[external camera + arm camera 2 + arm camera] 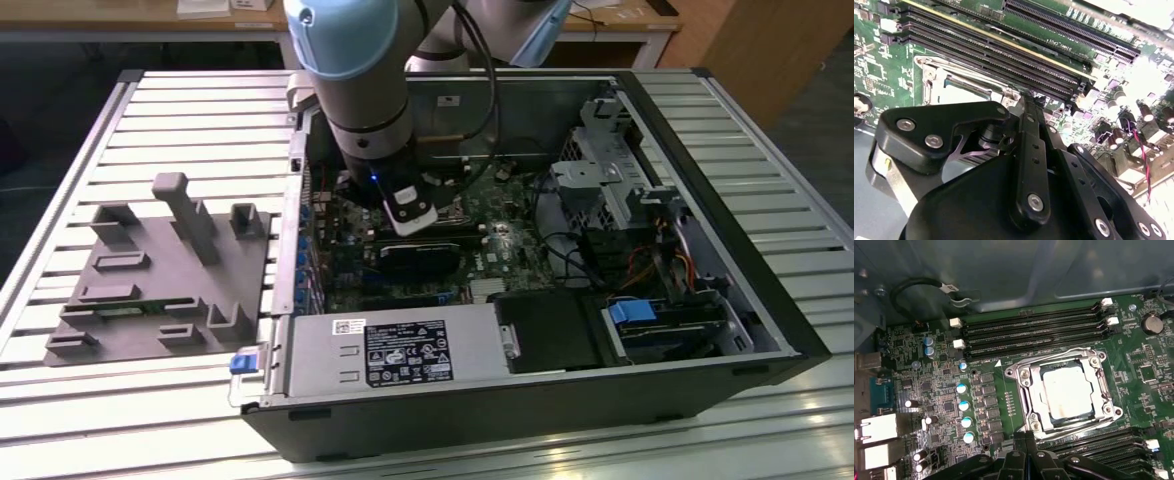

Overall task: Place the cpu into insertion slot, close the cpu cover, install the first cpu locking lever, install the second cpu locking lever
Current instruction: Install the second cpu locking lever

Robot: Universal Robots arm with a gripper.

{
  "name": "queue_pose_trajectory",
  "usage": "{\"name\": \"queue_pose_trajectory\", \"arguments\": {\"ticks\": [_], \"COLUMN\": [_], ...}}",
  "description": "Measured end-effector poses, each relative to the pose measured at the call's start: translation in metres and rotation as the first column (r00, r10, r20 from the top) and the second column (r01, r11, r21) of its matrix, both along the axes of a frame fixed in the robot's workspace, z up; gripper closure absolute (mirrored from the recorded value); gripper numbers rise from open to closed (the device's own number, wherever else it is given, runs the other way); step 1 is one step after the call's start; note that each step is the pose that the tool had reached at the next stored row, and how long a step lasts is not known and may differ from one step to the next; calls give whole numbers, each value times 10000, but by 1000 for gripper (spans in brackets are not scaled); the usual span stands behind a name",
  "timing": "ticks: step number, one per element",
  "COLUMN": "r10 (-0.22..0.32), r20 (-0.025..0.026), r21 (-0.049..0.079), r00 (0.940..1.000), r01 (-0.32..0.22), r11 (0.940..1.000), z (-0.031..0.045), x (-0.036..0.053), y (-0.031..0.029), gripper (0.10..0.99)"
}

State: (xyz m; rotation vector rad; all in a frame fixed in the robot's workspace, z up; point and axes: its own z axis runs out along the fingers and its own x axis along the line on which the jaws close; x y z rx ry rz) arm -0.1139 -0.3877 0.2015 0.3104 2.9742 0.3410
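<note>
– Inside the case point(534, 400), is that your claw?
– Yes. My claw point(414, 215) hangs low over the board point(1134, 375), toward the far left part of the open case as the exterior view has it. In both wrist views its tips point(1026, 437) sit just beside one edge of the cover point(1026, 385).
– Open or closed?
– Closed, as far as I can see: in the second wrist view the fingers point(1026, 130) run together to a single point, and I see nothing pinched between them.
– And the cpu?
– The cpu point(1066, 390) lies flat in the slot point(1038, 399), its pale top showing through the cut-out. The cover is down over it, framing it on all sides.
– The levers?
– Thin wire runs along the cover's edges, but I cannot tell whether it is latched.
– What's around the slot?
– RAM slots point(1034, 332) lie just beside it, on the side away from my claw, and more run on my claw's side.
– Outside the case?
– A grey jig point(160, 270) sits on the table point(80, 420), at the exterior view's left, well apart from my claw.
</note>
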Motion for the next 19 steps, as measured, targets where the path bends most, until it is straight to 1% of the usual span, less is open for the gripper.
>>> {"name": "queue_pose_trajectory", "arguments": {"ticks": [2,4,10,14,17,19], "r10": [0,-1,-1,0,-1,-4], "r20": [-3,-21,-106,-149,-176,-190], "r21": [-3,-14,-38,-66,-106,-142], "r00": [10000,10000,9999,9999,9998,9998], "r01": [0,1,0,-1,-1,1], "r11": [10000,10000,10000,10000,9999,9999], "z": [1,1,1,1,1,2], "x": [19,67,254,339,377,395], "y": [1,0,0,5,27,55], "gripper": [984,984,984,984,984,984]}}
